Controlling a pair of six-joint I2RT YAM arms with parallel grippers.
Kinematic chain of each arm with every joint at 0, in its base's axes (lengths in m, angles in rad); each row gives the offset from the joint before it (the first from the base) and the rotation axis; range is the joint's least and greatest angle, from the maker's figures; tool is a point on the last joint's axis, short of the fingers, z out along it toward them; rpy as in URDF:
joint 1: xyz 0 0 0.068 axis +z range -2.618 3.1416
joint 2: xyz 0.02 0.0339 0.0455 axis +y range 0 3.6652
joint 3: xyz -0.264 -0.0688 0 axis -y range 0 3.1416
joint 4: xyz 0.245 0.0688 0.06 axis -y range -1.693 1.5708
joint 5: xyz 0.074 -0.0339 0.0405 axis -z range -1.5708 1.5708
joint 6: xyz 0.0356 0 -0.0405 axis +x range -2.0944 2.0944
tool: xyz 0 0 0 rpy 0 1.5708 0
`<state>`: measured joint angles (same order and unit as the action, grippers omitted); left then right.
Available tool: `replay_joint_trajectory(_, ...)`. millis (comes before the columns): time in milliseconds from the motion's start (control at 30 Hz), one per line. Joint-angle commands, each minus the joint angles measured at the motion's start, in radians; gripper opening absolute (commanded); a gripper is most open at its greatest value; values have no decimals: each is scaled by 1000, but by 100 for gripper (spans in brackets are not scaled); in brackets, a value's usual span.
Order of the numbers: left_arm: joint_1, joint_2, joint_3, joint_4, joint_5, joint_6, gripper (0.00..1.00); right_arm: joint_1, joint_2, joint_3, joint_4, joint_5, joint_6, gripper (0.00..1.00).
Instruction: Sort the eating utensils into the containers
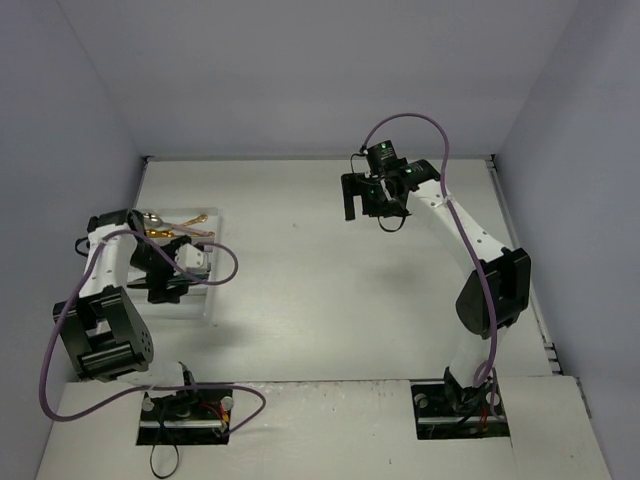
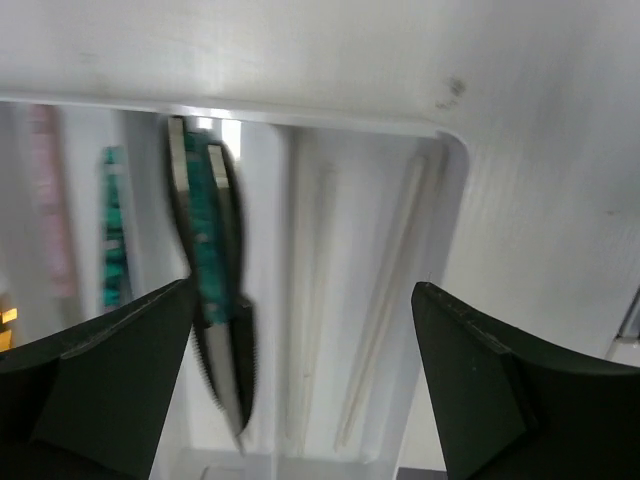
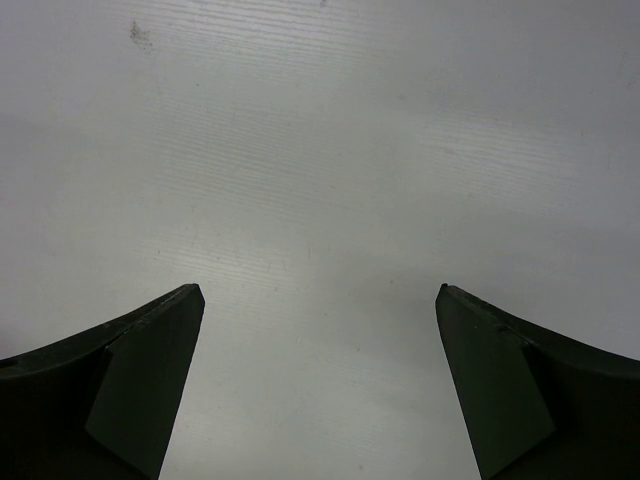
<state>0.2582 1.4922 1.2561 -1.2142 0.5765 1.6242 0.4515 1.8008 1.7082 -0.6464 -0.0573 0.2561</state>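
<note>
Knife with green handle (image 2: 210, 240) in a long compartment of the white tray (image 2: 330, 120), between the released left jaws, just beside one finger. Pale sticks (image 2: 382, 300) lie one compartment over. Right jaws spread, empty, over bare tabletop (image 3: 320, 150).

A white, matte worktop (image 1: 320, 290) fills the view, finely ribbed when seen close up from the wrist cameras. A white divided tray (image 1: 203, 302) lies flat on it near the left edge, long side running front to back. The tray's rounded corner (image 2: 445, 140) rests just beside bare worktop (image 2: 530, 170). A small dark smudge (image 3: 140, 33) marks the surface near the tray.
</note>
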Motion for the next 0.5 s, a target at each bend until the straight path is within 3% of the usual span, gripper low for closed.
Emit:
replay_joint_trajectory(0,-164,9,331,-9,83,-620,86,-5,1,64,21,47,-29,100)
replay_joint_trajectory(167,-275,194,583,72,37,-1259,86,-19,22,93,29,108,-64,100)
replay_joint_trajectory(267,-294,216,584,173,-6,-1447,86,-44,33,93,48,114,-80,100)
replay_joint_trajectory(333,-366,228,531,305,-168,-1582,86,-120,54,88,79,79,-67,100)
replay_joint_trajectory(467,-443,263,491,401,-366,-1725,86,-197,88,99,107,14,-38,100)
